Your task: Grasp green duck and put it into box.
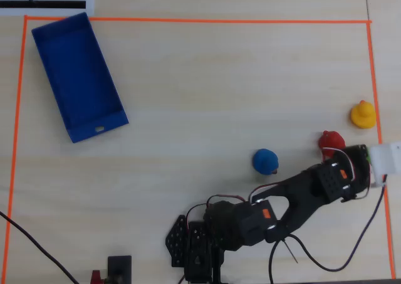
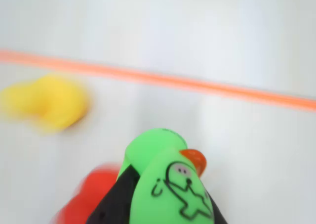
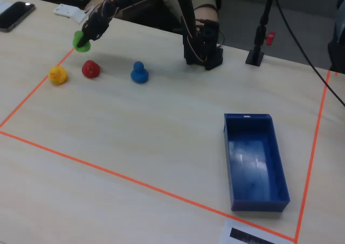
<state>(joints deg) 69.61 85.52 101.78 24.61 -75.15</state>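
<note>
My gripper (image 3: 85, 36) is shut on the green duck (image 3: 81, 42) and holds it in the air at the far left of the fixed view, above and behind the red duck (image 3: 90, 69). In the wrist view the green duck (image 2: 170, 184) fills the bottom centre, red-orange beak to the right, with a black finger (image 2: 116, 201) against its left side. In the overhead view my gripper (image 1: 352, 166) is at the right and the duck is hidden under it. The dark-blue box (image 3: 253, 160) lies empty at the front right of the fixed view and at the top left of the overhead view (image 1: 78, 77).
A yellow duck (image 3: 57, 75), the red duck (image 1: 331, 141) and a blue duck (image 3: 139, 72) stand in a row on the table. Orange tape (image 1: 200, 21) frames the work area. The arm's base (image 3: 204, 50) stands at the back. A white part of my gripper shows at the right edge.
</note>
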